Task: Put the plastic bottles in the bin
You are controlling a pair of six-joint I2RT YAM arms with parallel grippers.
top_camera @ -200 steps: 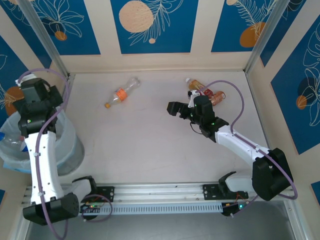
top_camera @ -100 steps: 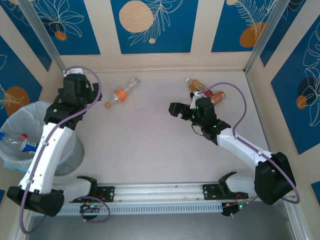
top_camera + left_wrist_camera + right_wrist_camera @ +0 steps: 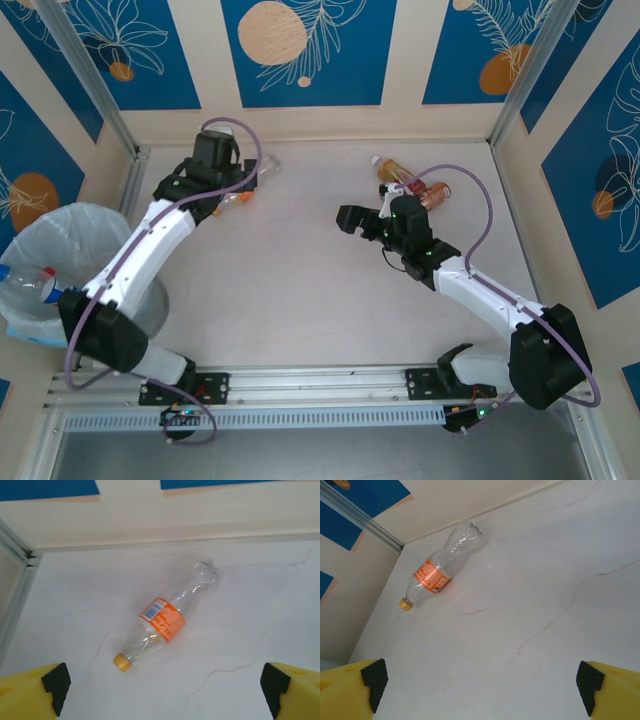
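I see 1 clear, crumpled bottle [image 3: 162, 626] with an orange label and orange cap. It lies on its side just ahead of my left gripper [image 3: 163, 682], cap end nearer and to the gripper's left. 1 more bottle and a can lie close together beyond my right gripper [image 3: 362, 222], off to its right: the bottle is red-labelled, with amber liquid [image 3: 388, 168]. The bag-lined bin [image 3: 50, 235] stands well apart from the left gripper and holds a red-capped bottle [image 3: 35, 285].

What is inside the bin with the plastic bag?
In the bin, at least one clear bottle with a red cap lies near the bag's left side. The left arm crosses above the bin's right part, so anything under it or deeper cannot be seen.
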